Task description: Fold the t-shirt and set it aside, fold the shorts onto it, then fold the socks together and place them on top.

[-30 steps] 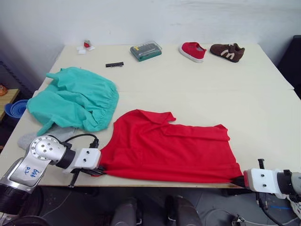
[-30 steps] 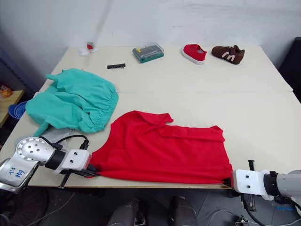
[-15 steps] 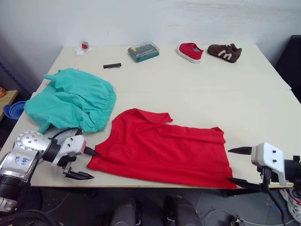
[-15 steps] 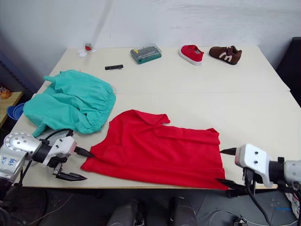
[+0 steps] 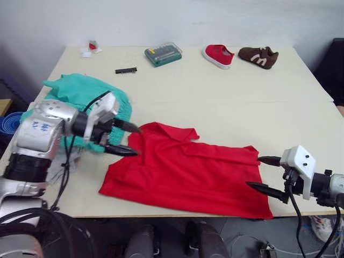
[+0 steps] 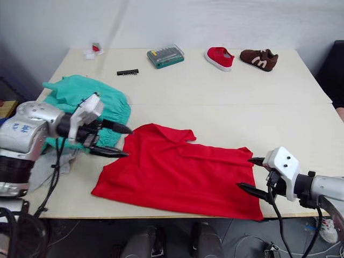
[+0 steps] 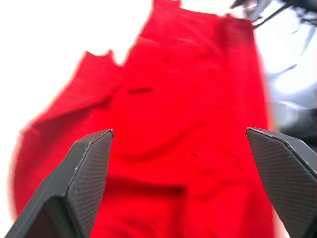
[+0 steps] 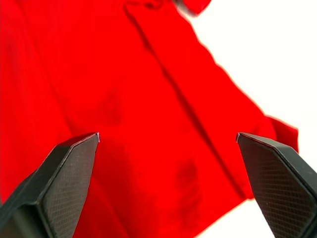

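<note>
The red t-shirt lies folded into a wide band at the near middle of the table, collar toward the far left. My left gripper hovers open over the shirt's far left corner beside the collar, with red cloth showing between its fingers. My right gripper stands open at the shirt's right edge, holding nothing. The teal shorts lie bunched at the left, partly hidden by my left arm. A bit of grey sock shows under that arm near the table's left edge.
Along the far edge sit a green bit case, a red shoe and a brown shoe. A black bit strip and a small red-and-white item lie far left. The near table edge runs just below the shirt.
Both grippers opened and let go of the shirt's near hem. The left one rose and moved in over the shirt's far left corner; the right one moved to the shirt's right edge.
</note>
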You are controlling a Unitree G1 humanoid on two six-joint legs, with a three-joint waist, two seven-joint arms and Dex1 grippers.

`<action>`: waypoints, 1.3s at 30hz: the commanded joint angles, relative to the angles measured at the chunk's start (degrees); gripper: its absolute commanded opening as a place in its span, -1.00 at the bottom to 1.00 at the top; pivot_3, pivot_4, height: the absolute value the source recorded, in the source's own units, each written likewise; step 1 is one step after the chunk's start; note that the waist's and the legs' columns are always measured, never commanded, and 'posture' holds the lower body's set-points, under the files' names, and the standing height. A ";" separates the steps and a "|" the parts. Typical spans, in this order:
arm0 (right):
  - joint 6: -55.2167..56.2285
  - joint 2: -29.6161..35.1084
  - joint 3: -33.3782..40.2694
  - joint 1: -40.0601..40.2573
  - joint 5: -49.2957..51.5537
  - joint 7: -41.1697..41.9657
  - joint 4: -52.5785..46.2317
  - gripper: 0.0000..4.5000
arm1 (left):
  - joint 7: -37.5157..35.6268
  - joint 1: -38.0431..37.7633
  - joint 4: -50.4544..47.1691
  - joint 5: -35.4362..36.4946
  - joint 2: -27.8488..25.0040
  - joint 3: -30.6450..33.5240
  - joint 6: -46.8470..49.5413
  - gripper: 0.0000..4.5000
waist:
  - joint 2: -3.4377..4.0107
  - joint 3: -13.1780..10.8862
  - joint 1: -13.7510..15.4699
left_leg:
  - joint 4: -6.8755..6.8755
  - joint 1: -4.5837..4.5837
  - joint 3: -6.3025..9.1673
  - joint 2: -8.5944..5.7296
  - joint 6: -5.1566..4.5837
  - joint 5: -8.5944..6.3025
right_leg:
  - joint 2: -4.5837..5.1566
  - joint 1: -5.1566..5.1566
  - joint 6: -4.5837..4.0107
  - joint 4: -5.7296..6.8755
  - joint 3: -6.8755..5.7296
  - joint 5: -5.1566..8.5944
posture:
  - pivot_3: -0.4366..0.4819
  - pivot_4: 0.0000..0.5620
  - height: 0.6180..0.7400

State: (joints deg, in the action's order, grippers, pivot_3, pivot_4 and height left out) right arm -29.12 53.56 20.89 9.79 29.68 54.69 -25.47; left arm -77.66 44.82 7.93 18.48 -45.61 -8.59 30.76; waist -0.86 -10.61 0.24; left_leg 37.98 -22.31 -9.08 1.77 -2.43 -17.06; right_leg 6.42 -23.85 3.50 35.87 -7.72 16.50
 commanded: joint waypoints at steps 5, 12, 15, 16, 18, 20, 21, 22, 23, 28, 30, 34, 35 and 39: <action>-2.59 -3.64 -0.51 -3.14 1.56 -4.83 -1.71 1.00 | 6.49 2.39 10.37 -10.97 8.30 -5.39 -19.88 0.99 | -0.14 -0.08 0.14 | 0.02 0.03 0.01 0.02 -0.02 -0.06 | 0.11 0.03 -0.19 -0.05 0.01 -0.25 | -0.05 -0.47 1.00; -5.17 -6.54 0.79 -6.55 2.58 -9.79 -1.81 1.00 | 8.96 10.62 27.95 -16.06 16.01 -6.24 -32.72 0.99 | -0.16 -0.09 0.69 | 0.03 -0.08 0.00 0.04 -0.13 0.15 | 0.12 -0.10 -0.24 -0.01 -0.08 -0.30 | -0.05 -0.47 1.00; -4.98 -7.16 1.11 -6.41 2.36 -10.66 -2.26 1.00 | 8.29 12.25 32.09 -16.49 17.13 -6.06 -35.72 0.99 | -0.16 -0.09 0.61 | 0.02 -0.09 -0.06 0.05 -0.09 0.11 | 0.12 -0.12 -0.22 -0.03 -0.10 -0.29 | -0.05 -0.47 1.00; -4.89 -7.25 1.03 -6.25 2.29 -10.83 -2.49 1.00 | 8.12 12.68 33.32 -16.66 17.52 -6.10 -36.60 0.99 | -0.16 -0.09 0.63 | 0.02 -0.11 -0.09 0.05 -0.10 0.11 | 0.12 -0.15 -0.22 -0.03 -0.10 -0.29 | -0.05 -0.47 1.00; -4.80 -7.23 0.71 -5.93 2.06 -11.19 -2.96 1.00 | 7.73 13.48 35.45 -17.07 18.23 -6.22 -38.26 0.99 | -0.18 -0.11 0.81 | 0.04 -0.12 -0.10 0.03 -0.12 0.10 | 0.12 -0.15 -0.21 -0.04 -0.11 -0.28 | -0.05 -0.47 1.00; -4.63 -7.36 0.49 -5.42 1.91 -11.53 -3.55 1.00 | 7.86 14.44 38.07 -17.92 19.12 -6.42 -40.27 0.99 | -0.12 -0.12 0.30 | 0.02 -0.39 0.57 -0.20 -0.39 0.09 | 0.29 0.15 -0.12 -0.22 -0.72 -0.32 | -0.05 -0.47 1.00; -4.88 -7.65 0.56 -5.19 2.21 -11.89 -3.80 1.00 | 8.09 15.07 39.59 -18.33 19.68 -6.46 -41.15 0.99 | -0.13 -0.12 -0.06 | 0.03 -0.80 1.43 -0.40 -0.55 0.26 | 0.47 0.41 -0.02 -0.22 -1.62 -0.38 | -0.05 -0.47 1.00; -5.10 -7.90 0.65 -4.95 2.52 -12.17 -4.04 1.00 | 8.31 15.76 41.02 -18.61 20.24 -6.36 -41.72 0.99 | -0.12 -0.13 -0.39 | -0.04 -1.16 2.40 -0.80 -0.64 0.60 | 0.86 0.56 0.04 -0.28 -2.57 -0.38 | -0.05 -0.47 1.00; -5.78 -8.14 0.83 -4.70 3.14 -12.51 -4.20 1.00 | 8.42 16.50 42.42 -18.81 20.86 -6.22 -42.19 0.99 | -0.13 -0.16 -0.48 | -0.18 -1.47 3.43 -1.36 -0.62 1.11 | 1.30 0.81 0.22 -0.27 -3.48 -0.28 | -0.05 -0.47 1.00; -5.89 -8.37 1.60 -3.64 3.60 -12.47 -4.74 1.00 | 7.96 19.20 47.67 -19.60 23.03 -5.81 -44.55 0.99 | 0.03 -0.40 1.78 | 0.00 -1.47 3.89 -1.81 -0.87 1.46 | 1.93 1.01 0.38 -0.31 -3.68 -0.22 | -0.05 -0.47 1.00; -5.50 -8.56 2.04 -2.83 3.57 -12.32 -4.68 1.00 | 8.00 20.19 49.73 -20.23 23.86 -5.84 -45.74 0.99 | 0.03 -0.40 2.06 | 0.05 -1.49 3.86 -1.82 -1.00 1.42 | 1.98 1.02 0.47 -0.41 -3.59 -0.38 | -0.05 -0.47 1.00; -4.67 -8.50 2.24 -1.53 3.05 -12.35 -4.42 1.00 | 9.68 22.38 53.23 -21.67 26.17 -5.74 -47.40 0.99 | 0.04 -0.41 2.25 | 0.05 -1.55 3.72 -1.88 -1.12 1.34 | 1.99 1.03 0.69 -0.64 -3.48 -0.52 | -0.05 -0.47 1.00; -4.55 -8.51 2.25 -1.38 2.95 -12.45 -4.31 1.00 | 10.16 22.88 53.93 -21.92 26.80 -5.61 -47.56 0.99 | 0.04 -0.41 2.31 | 0.04 -1.56 3.69 -1.89 -1.07 1.35 | 1.99 1.03 0.73 -0.70 -3.48 -0.54 | -0.05 -0.47 1.00; -4.01 -8.76 2.20 -0.96 2.13 -13.20 -3.91 1.00 | 12.16 25.02 56.50 -22.71 30.63 -5.22 -47.56 0.99 | 0.04 -0.41 2.47 | 0.05 -1.71 3.60 -1.93 -1.02 1.39 | 1.91 1.03 0.98 -0.78 -3.46 -0.69 | -0.05 -0.47 1.00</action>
State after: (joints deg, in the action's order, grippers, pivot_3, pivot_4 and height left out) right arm -34.35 45.12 20.75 8.57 32.01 41.95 -28.40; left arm -66.28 67.82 64.11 -3.94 -15.96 -14.48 -16.12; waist -0.82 -11.01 2.72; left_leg 38.04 -24.05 -5.49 -0.19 -3.50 -15.67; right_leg 8.34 -22.82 4.53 35.06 -11.16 15.79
